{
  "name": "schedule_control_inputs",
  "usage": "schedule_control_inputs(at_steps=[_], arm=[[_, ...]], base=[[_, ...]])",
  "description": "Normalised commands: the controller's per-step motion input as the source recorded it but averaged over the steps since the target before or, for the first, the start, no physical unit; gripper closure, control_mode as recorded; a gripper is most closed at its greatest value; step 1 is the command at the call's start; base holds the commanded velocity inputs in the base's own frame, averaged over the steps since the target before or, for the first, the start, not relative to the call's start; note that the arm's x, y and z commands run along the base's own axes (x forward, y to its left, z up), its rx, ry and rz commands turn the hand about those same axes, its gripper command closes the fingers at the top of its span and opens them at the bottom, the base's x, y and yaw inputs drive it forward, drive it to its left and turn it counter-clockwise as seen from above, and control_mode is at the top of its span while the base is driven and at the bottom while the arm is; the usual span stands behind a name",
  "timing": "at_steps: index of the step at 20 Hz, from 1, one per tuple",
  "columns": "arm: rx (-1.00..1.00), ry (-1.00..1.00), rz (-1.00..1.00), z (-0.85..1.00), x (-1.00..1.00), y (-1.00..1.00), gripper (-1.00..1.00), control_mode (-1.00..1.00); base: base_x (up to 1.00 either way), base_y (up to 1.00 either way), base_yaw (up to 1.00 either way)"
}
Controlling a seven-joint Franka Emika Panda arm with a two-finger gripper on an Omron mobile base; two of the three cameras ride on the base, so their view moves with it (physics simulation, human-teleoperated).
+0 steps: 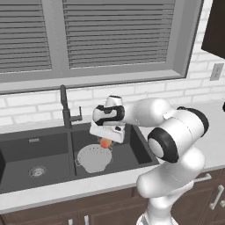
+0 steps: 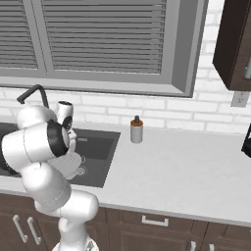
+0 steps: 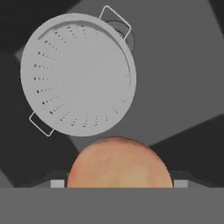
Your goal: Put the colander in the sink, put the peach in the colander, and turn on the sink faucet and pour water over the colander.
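Step in hand, judged: carrying the peach (image 3: 120, 162) to the colander (image 3: 78, 73). The fingers (image 1: 105, 141) pinch the peach between them, spread wide around it. The colander sits in the sink (image 1: 26, 151), below and ahead of the fingers, off-centre. Recommend shifting until the bowl lies directly beneath, then lowering before release. Arm reaches out bent over the basin, hand pointing down, beside the sink faucet (image 1: 66, 107).

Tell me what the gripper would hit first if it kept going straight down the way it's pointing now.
Probably the light grey-white round perforated colander in the dark grey sink. The gripper, holding the small orange-red peach, points down near the colander's edge, so it could instead meet the basin floor beside it; depth is unclear.
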Motion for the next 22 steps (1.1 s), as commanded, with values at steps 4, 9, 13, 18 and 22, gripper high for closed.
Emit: schedule_control_inputs(at_steps=[4, 9, 13, 18, 22], arm=[[0.06, 0.03, 0.00, -0.48, 0.28, 0.27, 1.00, -1.00], [0.01, 0.00, 0.00, -0.45, 0.34, 0.16, 1.00, -1.00], [0.00, 0.00, -0.01, -0.43, 0.12, 0.11, 1.00, -1.00], [-0.04, -0.03, -0.03, -0.39, 0.15, 0.06, 1.00, -1.00], [-0.08, 0.00, -0.02, -0.42, 0.10, 0.00, 1.00, -1.00]], base=[[0.00, 0.00, 0.00], [0.00, 0.00, 0.00], [0.00, 0.00, 0.00], [0.00, 0.00, 0.00], [0.00, 0.00, 0.00]])
